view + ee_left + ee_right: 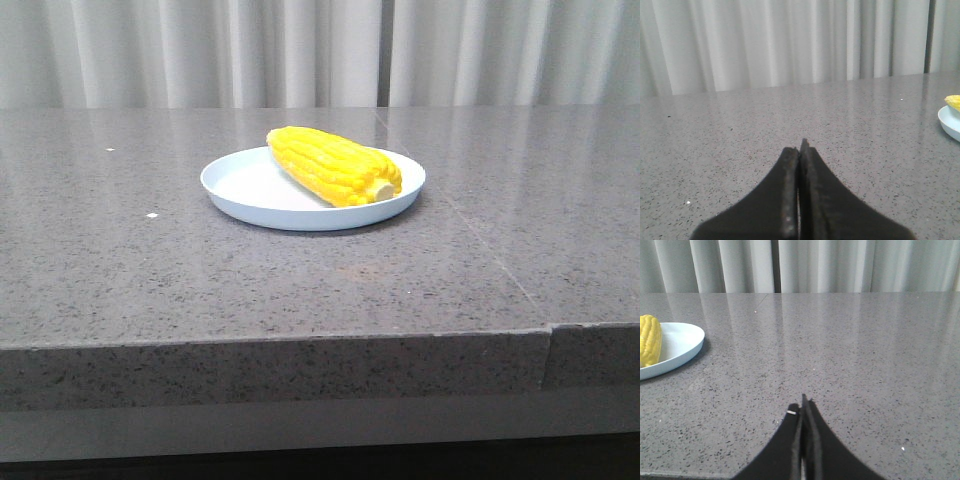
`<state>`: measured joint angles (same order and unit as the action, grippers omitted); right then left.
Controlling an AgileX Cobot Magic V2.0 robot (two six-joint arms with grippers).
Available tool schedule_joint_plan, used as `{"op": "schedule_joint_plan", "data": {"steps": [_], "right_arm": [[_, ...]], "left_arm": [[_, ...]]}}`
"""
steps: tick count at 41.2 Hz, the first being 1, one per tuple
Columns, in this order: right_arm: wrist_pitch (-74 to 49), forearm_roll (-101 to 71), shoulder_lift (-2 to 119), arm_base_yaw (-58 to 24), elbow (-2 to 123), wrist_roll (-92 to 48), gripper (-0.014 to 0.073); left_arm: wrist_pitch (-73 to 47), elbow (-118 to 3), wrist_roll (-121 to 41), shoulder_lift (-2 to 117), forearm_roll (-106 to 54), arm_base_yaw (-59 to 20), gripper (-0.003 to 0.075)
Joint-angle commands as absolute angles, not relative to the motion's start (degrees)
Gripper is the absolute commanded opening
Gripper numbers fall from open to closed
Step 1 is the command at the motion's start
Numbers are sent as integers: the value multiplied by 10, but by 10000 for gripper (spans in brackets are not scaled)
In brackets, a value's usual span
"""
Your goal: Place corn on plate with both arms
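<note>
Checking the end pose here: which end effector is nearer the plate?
Right, it seems, though only slightly. The plate looms larger beside the shut right end effector; by the shut left end effector, only its edge shows. Neither touches it.

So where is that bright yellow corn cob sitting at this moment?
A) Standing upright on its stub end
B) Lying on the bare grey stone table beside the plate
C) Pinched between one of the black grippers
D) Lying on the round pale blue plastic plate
D: the bright yellow corn cob lies on its side on the round pale blue plastic plate, while the left gripper and right gripper are both shut on nothing, away from it.
</note>
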<state>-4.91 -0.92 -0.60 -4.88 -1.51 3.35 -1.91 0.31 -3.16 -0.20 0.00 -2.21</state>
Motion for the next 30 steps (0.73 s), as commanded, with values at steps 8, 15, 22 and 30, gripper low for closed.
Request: {"op": "schedule_joint_plan", "data": {"steps": [8, 15, 22, 30], "right_arm": [[0, -11, -13, -47, -6, 35, -120], [0, -11, -13, -47, -6, 35, -120], [0, -11, -13, -47, -6, 35, -120], [0, -11, -13, -47, -6, 35, -120]], "left_arm": [[32, 5, -25, -13, -7, -21, -20], [32, 5, -25, -13, -7, -20, -20], [32, 5, -25, -15, -7, -2, -20], [32, 5, -25, -15, -7, 0, -20]]}}
